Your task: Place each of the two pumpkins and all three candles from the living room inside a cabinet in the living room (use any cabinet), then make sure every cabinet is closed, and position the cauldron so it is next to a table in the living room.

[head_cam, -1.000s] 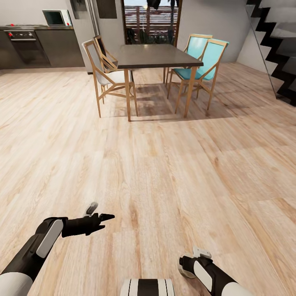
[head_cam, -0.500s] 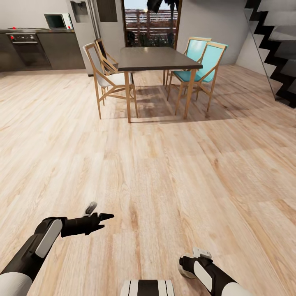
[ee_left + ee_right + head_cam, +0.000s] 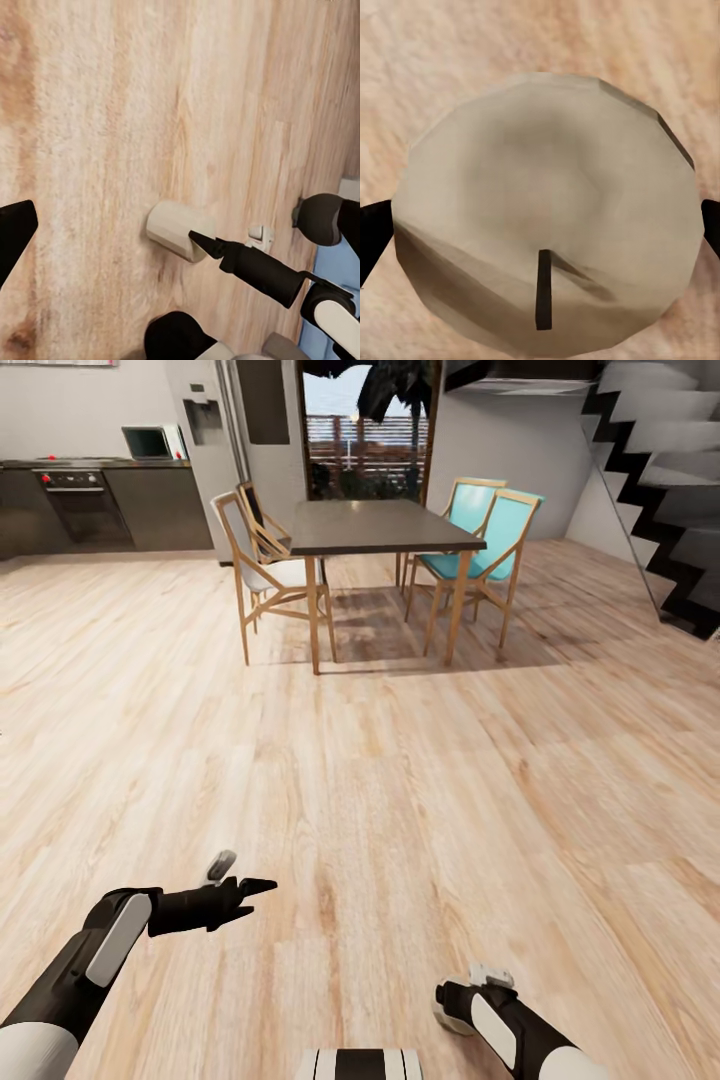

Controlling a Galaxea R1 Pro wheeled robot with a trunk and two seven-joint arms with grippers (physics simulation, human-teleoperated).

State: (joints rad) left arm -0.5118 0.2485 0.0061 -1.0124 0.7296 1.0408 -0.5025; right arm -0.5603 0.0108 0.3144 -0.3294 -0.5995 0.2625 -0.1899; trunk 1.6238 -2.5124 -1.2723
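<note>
The right claw (image 3: 540, 225) clamps a tan candle (image 3: 544, 217) between its fingertips. The left claw (image 3: 245, 885) gapes wide, holding nothing. Bare plank floor (image 3: 400, 780) stretches ahead to the dining table (image 3: 380, 525) and chairs (image 3: 480, 550).

Black arms, white shell panels; black pointed left end effector (image 3: 240, 887) fingers

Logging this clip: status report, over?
Left claw open, empty. Right claw shut on candle. Dining table, chairs ahead.
</note>
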